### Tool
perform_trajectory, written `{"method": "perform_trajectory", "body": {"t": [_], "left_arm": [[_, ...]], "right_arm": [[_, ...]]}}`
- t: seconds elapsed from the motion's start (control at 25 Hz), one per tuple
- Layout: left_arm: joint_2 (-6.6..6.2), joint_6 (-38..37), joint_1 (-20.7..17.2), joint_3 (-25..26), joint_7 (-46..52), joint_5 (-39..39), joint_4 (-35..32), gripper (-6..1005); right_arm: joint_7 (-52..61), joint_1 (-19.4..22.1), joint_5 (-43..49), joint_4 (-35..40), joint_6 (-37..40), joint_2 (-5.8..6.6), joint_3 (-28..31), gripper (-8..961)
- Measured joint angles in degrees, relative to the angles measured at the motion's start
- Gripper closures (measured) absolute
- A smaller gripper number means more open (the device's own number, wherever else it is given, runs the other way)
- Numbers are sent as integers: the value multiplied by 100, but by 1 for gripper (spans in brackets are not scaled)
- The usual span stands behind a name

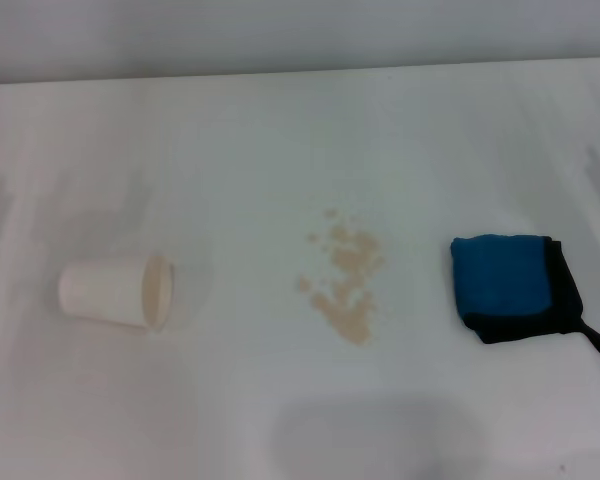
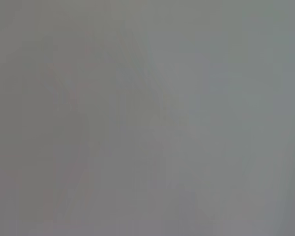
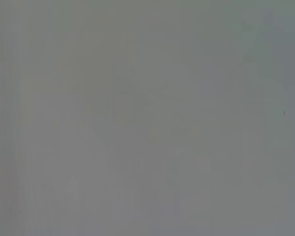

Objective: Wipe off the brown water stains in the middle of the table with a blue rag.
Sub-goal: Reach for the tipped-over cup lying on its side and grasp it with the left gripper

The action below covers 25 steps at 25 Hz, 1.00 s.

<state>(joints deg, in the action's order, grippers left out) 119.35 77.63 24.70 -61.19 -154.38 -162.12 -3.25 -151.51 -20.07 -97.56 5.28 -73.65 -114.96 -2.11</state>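
Note:
The brown water stains (image 1: 344, 281) are a cluster of pale tan blotches in the middle of the white table (image 1: 280, 150). The blue rag (image 1: 512, 285) lies folded on the table to the right of the stains, with black edging and a short black loop tail at its near right corner. Neither gripper shows in the head view. The left wrist view and the right wrist view show only a plain grey surface, with no fingers and no objects.
A white paper cup (image 1: 115, 291) lies on its side at the left, its beige inside facing right toward the stains. The table's far edge runs along the top of the head view.

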Motion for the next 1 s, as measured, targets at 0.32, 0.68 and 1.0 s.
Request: {"method": "perform_trajectory", "body": {"t": [0.32, 0.68, 1.0], "left_arm": [[-8, 252, -182, -18, 20, 38, -16, 149], [-19, 201, -256, -34, 273, 83, 33, 146], [-19, 156, -269, -43, 214, 188, -7, 147]], "right_arm": [[-11, 62, 0, -20, -6, 0, -2, 244], [16, 127, 0, -8, -136, 4, 0, 244], [6, 132, -1, -55, -151, 9, 0, 244]]}}
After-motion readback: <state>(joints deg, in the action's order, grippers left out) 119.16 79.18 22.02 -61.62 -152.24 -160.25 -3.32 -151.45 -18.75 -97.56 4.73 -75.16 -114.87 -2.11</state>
